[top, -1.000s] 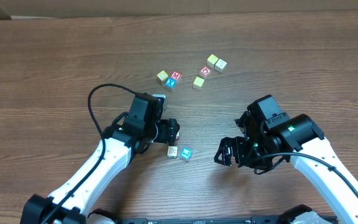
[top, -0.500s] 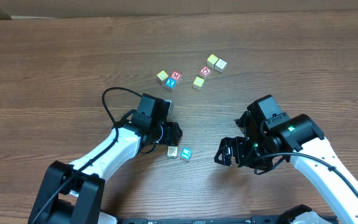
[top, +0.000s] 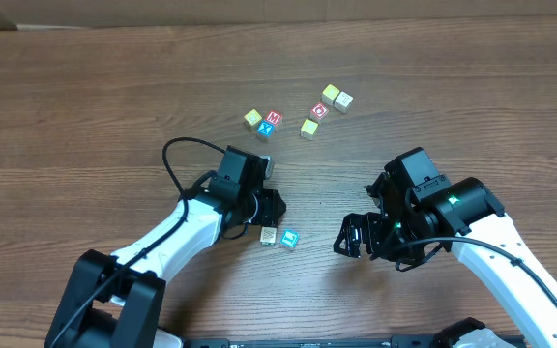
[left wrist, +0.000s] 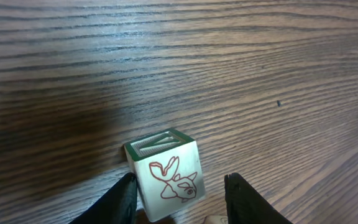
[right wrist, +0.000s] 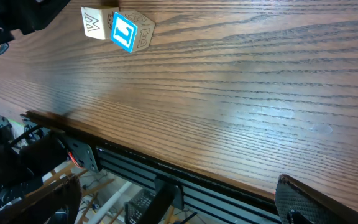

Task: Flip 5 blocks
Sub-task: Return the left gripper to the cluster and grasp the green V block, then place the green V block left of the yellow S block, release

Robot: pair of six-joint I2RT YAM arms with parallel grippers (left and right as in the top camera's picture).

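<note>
Overhead, the left gripper (top: 268, 215) has shifted a little toward the desk's near edge. Its jaws have narrowed around a block just behind the cream and teal blocks (top: 289, 239). One finger touches it, the other not yet. The right gripper (top: 354, 235) waits wide and empty. I judge a flip is about to begin.

We see the wooden table (left wrist: 241, 62) filling the view; on it sits one block (left wrist: 166, 177), a red fish drawn on its cream side, a green-edged face on top; the left gripper (left wrist: 180, 182) straddles it, one dark finger (left wrist: 120, 199) against the block's edge; the other finger (left wrist: 247, 199) stands just apart from it.
</note>
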